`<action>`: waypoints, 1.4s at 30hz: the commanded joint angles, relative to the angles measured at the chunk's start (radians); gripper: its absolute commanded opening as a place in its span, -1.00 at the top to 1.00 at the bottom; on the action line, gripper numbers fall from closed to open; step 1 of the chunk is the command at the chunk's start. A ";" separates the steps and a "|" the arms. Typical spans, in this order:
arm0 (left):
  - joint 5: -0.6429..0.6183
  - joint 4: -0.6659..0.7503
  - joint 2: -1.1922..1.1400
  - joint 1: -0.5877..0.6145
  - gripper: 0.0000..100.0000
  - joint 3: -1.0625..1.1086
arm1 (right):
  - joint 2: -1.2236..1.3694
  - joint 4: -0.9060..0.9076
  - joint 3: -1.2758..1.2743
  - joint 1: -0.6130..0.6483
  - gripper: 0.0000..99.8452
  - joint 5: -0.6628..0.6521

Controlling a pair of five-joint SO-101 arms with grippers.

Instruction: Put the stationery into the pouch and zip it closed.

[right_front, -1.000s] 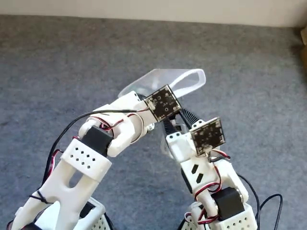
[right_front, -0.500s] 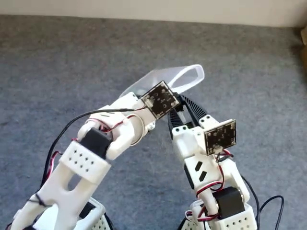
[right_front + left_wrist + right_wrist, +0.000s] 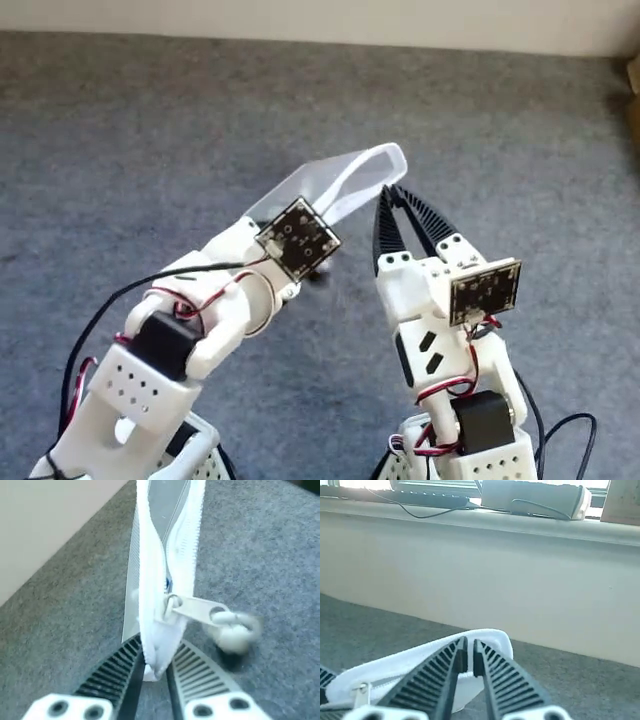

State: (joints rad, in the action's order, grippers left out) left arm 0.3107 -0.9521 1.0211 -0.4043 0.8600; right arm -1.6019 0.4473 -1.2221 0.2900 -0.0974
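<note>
High view: the pouch (image 3: 335, 185), translucent white, lies slantwise over the grey table (image 3: 140, 150); the left arm (image 3: 200, 320) meets the pouch at its near end, with its camera board covering that end; the right arm (image 3: 440, 340) stands just beside the pouch, and the right tool (image 3: 388, 195) has its black fingers converging to a point at the far end of the pouch, touching or just short of its rim. Left wrist view: the left tool (image 3: 157, 652) is pinching the near end of the pouch between its ribbed fingers; the zip slider (image 3: 172, 605) sits close to that pinched end, its metal pull tab (image 3: 200, 611) pointing sideways off the pouch and ending in a white bead (image 3: 232, 636); beyond the slider the two rows of zip teeth stand apart, so the pouch is open along most of its length. Right wrist view: the right tool's fingers are pressed almost together, a thin slit between the tips; the tips overlap the rounded far end of the pouch; whether they grip its rim cannot be told; behind the pouch rises a pale wall (image 3: 520, 580).
</note>
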 commanded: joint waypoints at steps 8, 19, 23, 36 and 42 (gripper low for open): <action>-0.014 -0.035 0.096 -0.004 0.99 -0.007 | -0.019 0.217 0.082 0.007 0.93 0.006; -0.014 -0.037 0.099 -0.004 0.99 -0.008 | -0.019 0.633 0.209 0.308 0.64 0.110; -0.014 -0.038 0.101 -0.004 0.99 -0.008 | -0.018 0.607 0.200 0.392 0.64 0.120; -0.014 -0.038 0.101 -0.005 0.99 -0.007 | -0.010 0.240 -0.047 0.367 0.64 0.141; -0.014 -0.038 0.101 -0.008 0.99 -0.007 | -0.015 0.159 -0.110 0.348 0.65 0.117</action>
State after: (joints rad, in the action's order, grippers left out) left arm 0.3092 -0.9920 1.0825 -0.3936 0.8615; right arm -1.6019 0.6437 -1.3357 0.6506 0.0330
